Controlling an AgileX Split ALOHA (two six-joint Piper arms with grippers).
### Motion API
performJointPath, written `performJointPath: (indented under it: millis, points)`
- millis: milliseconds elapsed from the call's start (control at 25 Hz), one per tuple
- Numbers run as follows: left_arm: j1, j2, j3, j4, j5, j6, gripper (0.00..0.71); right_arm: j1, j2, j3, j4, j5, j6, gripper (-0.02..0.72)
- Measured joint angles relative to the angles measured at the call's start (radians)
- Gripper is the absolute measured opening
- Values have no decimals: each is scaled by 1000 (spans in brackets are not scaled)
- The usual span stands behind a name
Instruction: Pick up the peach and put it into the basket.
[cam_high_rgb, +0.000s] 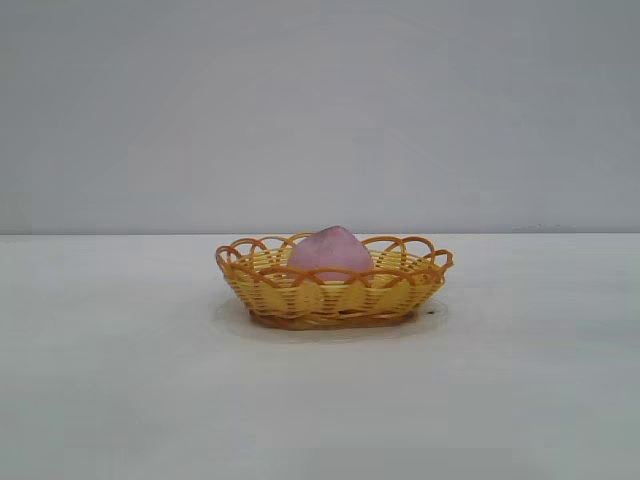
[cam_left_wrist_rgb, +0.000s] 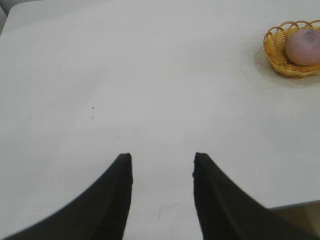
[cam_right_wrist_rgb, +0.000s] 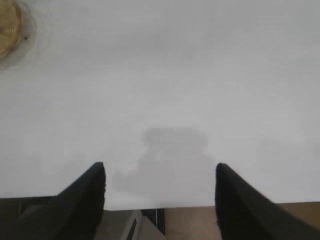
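Note:
The dusty pink peach (cam_high_rgb: 330, 253) lies inside the yellow-orange wicker basket (cam_high_rgb: 330, 295) at the middle of the white table. The left wrist view shows the same basket (cam_left_wrist_rgb: 276, 52) with the peach (cam_left_wrist_rgb: 303, 46) in it, far off from my left gripper (cam_left_wrist_rgb: 162, 159), which is open over bare table with nothing between its dark fingers. My right gripper (cam_right_wrist_rgb: 160, 170) is open too, hanging above the table's edge, with only a sliver of the basket (cam_right_wrist_rgb: 9, 27) at the corner of its view. Neither arm shows in the exterior view.
The white table (cam_high_rgb: 120, 380) stretches out on both sides of the basket. Its edge runs under my right gripper, with brown floor (cam_right_wrist_rgb: 190, 222) below. A plain grey wall (cam_high_rgb: 320, 110) stands behind.

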Motion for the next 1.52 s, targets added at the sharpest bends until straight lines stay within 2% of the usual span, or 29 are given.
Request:
performJointPath:
  millis: [320, 560, 720, 1520]
  points:
    - [0, 0, 0, 0, 0, 0, 287, 0, -367, 229, 0, -20, 11, 405]
    - [0, 0, 0, 0, 0, 0, 287, 0, -578, 260, 0, -76, 11, 405]
    - [0, 0, 0, 0, 0, 0, 287, 0, -691, 273, 0, -81, 11, 405]
    - [0, -1, 0, 0, -2, 0, 287, 0, -721, 275, -4, -81, 11, 405]
